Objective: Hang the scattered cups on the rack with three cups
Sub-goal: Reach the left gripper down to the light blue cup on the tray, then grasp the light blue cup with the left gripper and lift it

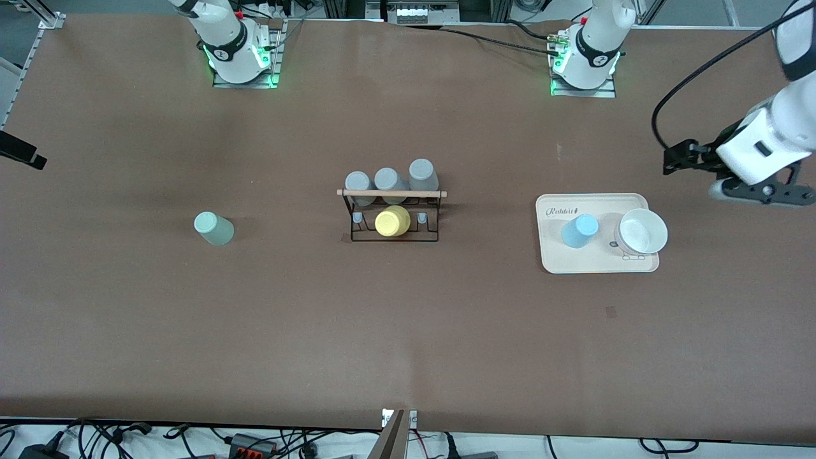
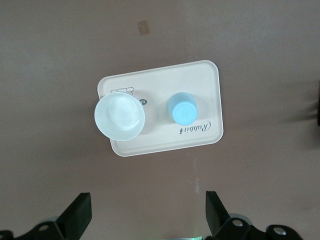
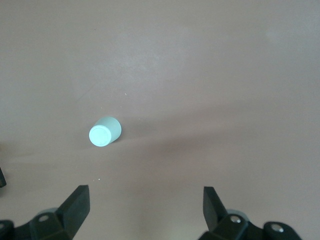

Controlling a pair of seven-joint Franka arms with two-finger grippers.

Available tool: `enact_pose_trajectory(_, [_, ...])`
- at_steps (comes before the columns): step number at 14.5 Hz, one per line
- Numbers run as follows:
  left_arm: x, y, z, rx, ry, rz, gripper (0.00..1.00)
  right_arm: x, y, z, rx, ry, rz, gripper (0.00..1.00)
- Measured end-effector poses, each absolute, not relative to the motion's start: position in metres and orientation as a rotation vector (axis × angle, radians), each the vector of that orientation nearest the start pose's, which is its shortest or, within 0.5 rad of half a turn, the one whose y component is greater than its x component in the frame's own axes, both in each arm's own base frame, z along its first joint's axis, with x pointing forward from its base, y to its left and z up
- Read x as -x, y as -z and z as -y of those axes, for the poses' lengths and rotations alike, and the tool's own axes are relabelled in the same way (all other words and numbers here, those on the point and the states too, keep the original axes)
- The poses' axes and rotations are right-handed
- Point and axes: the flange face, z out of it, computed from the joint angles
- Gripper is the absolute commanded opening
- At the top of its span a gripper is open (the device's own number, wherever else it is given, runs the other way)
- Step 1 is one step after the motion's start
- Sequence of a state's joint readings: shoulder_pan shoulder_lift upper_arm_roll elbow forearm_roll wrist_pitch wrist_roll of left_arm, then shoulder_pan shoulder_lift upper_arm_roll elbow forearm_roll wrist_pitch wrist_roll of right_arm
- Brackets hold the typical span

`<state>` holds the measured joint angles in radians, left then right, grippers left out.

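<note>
While both claws hang released, the mint cup (image 1: pixel 213 228) stands alone, well apart from the rack (image 1: pixel 394 213).

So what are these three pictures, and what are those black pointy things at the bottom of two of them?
This is a pair of white robot arms at a brown table. The big picture looks down from a high camera facing them. The other two come from cameras on the arms' wrists, and the black points are each arm's two fingers. The left gripper is open over a cream plastic tray holding a light blue tumbler and a white bowl. The right gripper is open over a pale mint green tumbler. In the middle stands a black wire rack with three grey cups and a yellow cup. Nothing is held.
</note>
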<state>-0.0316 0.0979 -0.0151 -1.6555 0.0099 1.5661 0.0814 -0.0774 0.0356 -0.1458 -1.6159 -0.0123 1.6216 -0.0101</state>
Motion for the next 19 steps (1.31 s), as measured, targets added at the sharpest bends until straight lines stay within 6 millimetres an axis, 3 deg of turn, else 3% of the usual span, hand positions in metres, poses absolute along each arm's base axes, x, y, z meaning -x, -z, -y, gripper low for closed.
enact_pose_trajectory(3, [-0.587,-0.478,0.046,3.099,-0.399,-0.231,1.0,-0.558,-0.579,0.122,3.138,-0.077,-0.323,1.0])
enact_pose_trajectory(6, [-0.601,-0.415,0.054,3.11,-0.308,-0.22,1.0,-0.562,-0.57,0.12,3.138,-0.101,-0.317,1.0])
enact_pose_trajectory(11, [-0.575,-0.31,0.06,3.132,-0.043,-0.242,1.0,-0.563,-0.57,0.118,3.139,-0.103,-0.311,1.0])
enact_pose_trajectory(16, [-0.542,-0.254,0.064,3.138,0.071,-0.258,1.0,-0.563,-0.57,0.118,3.139,-0.103,-0.31,1.0])
enact_pose_trajectory(19, [-0.535,-0.238,0.072,3.14,0.051,-0.281,1.0,-0.563,-0.569,0.118,3.139,-0.103,-0.309,1.0])
